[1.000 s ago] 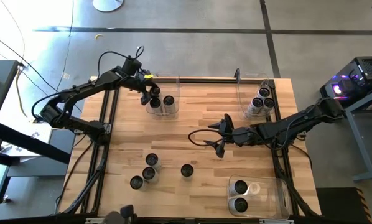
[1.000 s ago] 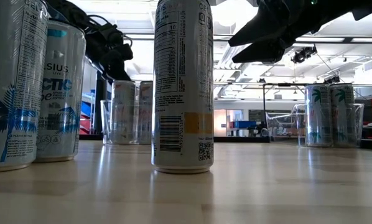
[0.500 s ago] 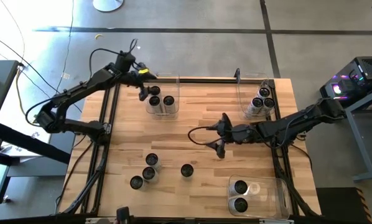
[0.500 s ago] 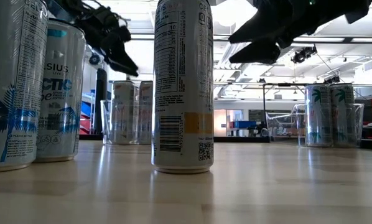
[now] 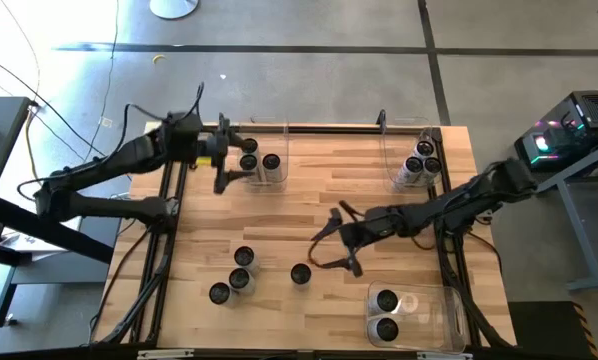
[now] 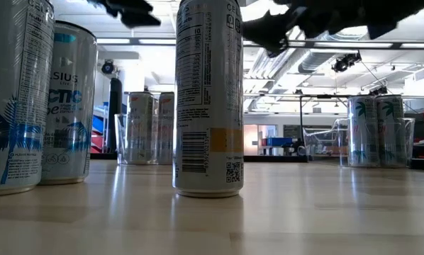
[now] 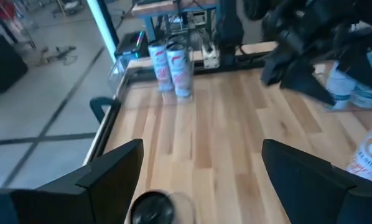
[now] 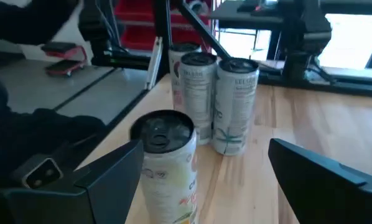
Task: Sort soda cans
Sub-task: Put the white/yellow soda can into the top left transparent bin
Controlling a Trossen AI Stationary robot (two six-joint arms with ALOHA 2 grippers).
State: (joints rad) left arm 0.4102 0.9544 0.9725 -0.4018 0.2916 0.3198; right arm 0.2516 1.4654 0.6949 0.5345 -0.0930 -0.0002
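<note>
Above mid-table, right gripper [image 5: 341, 243] hovering wide open, empty, near lone soda can [image 5: 300, 273]; left gripper [image 5: 222, 161] spread wide beside far-left bin [image 5: 262, 170] holding three cans; three cans [image 5: 236, 277] grouped near-left

The dark left gripper [image 5: 222, 162] hangs open at upper left; the dark right gripper [image 5: 337, 240] reaches centre-frame, fingers spread wide.
</note>
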